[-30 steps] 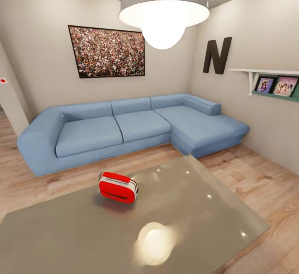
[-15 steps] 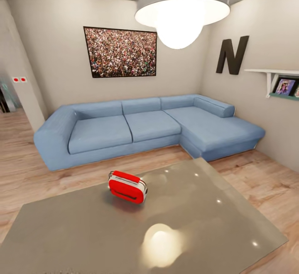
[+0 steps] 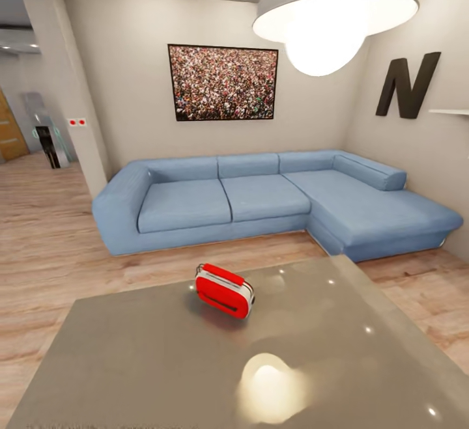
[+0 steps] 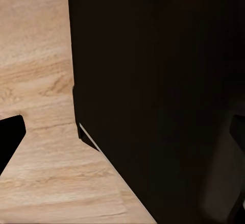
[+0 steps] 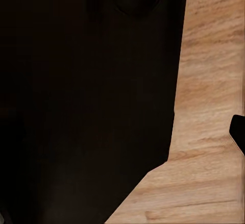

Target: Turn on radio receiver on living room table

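Approach step – robot facing radio (image 3: 224,290) sitting on table (image 3: 163,364); arms needing raising next. Claw state – cannot tell.

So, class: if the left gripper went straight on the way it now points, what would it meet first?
Probably the wooden floor, or the dark body beside it; depth is unclear, and the gripper's fingers can't be made out.

A light-blue L-shaped sofa (image 3: 273,204) stands on a wooden floor (image 3: 45,221) against pale walls. Above it hangs a framed crowd picture (image 3: 223,83). A big black letter N (image 3: 407,85) decorates the right wall. A grey dome lamp (image 3: 335,9) glows overhead.
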Robot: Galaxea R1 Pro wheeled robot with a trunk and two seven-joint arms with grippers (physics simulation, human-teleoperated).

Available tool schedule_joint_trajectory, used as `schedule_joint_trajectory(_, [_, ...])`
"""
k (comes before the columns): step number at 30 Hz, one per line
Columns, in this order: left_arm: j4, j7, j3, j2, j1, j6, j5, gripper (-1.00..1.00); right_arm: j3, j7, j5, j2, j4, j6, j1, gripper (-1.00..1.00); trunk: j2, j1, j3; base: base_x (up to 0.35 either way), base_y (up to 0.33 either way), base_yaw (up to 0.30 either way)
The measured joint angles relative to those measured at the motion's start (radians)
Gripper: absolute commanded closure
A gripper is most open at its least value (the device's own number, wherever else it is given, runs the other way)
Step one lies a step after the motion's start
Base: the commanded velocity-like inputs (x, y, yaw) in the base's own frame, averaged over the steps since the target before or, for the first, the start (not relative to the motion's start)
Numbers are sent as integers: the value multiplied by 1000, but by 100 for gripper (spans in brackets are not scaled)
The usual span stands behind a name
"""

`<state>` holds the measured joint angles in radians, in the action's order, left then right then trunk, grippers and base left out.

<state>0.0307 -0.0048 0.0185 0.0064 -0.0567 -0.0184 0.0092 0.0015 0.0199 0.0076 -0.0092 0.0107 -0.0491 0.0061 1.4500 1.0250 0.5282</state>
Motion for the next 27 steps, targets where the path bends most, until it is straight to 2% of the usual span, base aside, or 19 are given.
schedule_joint_trajectory(13, [0,-1,0,0,0,0,0,-100,0,0,-1,0,0,0,0,-100,0,0,0,0,0,265])
schedule_joint_trajectory(18, [0,-1,0,1,0,0,0,-100,0,0,-1,0,0,0,0,-100,0,0,0,106,-3,68])
schedule_joint_trajectory(27, [0,-1,0,1,0,0,0,-100,0,1,-1,0,0,0,0,-100,0,0,0,269,-68,8])
